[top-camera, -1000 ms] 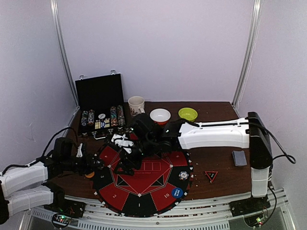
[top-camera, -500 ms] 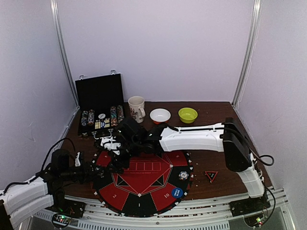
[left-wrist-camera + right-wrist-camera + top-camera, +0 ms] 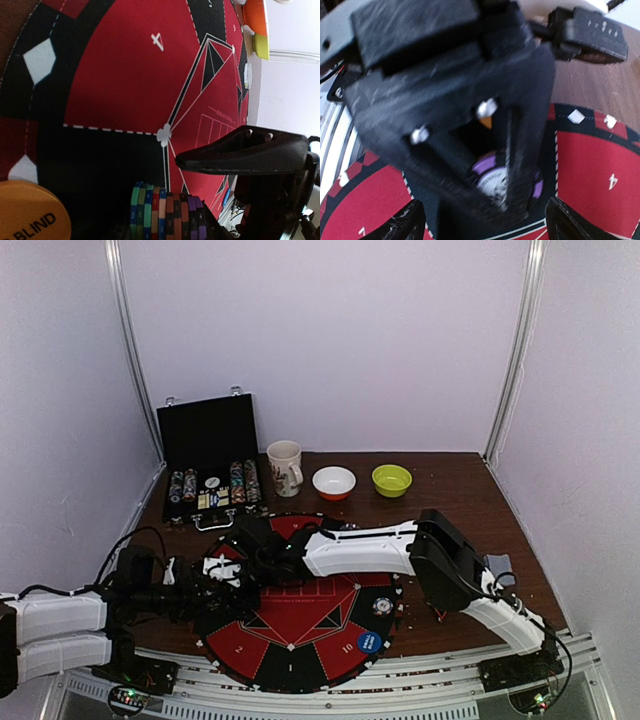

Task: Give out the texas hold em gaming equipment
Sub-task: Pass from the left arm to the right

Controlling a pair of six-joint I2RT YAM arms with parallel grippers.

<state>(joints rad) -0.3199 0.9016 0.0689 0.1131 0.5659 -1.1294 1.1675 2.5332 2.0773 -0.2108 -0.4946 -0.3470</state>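
A sideways stack of striped poker chips (image 3: pixel 167 212) sits in my left gripper (image 3: pixel 170 200), which is shut on it at the left edge of the round mat (image 3: pixel 300 640). From the right wrist, the stack's purple top chip (image 3: pixel 492 177) shows between the left gripper's black fingers (image 3: pixel 520 150). My right gripper (image 3: pixel 487 220) hangs open just above it, reaching across the mat (image 3: pixel 232 568). An orange disc marked BLIND (image 3: pixel 30 215) lies beside the stack. A blue disc (image 3: pixel 369 641) and a single chip (image 3: pixel 382 606) rest on the mat. The right arm largely hides the triangle marker but not the cards.
An open black case (image 3: pixel 212 488) holding rows of chips stands at the back left. A mug (image 3: pixel 284 467), a white bowl (image 3: pixel 333 481) and a green bowl (image 3: pixel 391 478) line the back. The right arm (image 3: pixel 360 548) lies low across the mat's upper half.
My right arm has stretched leftward across the mat, bringing its open gripper over the left gripper. The left gripper has stayed at the mat's left edge, still holding the chips.
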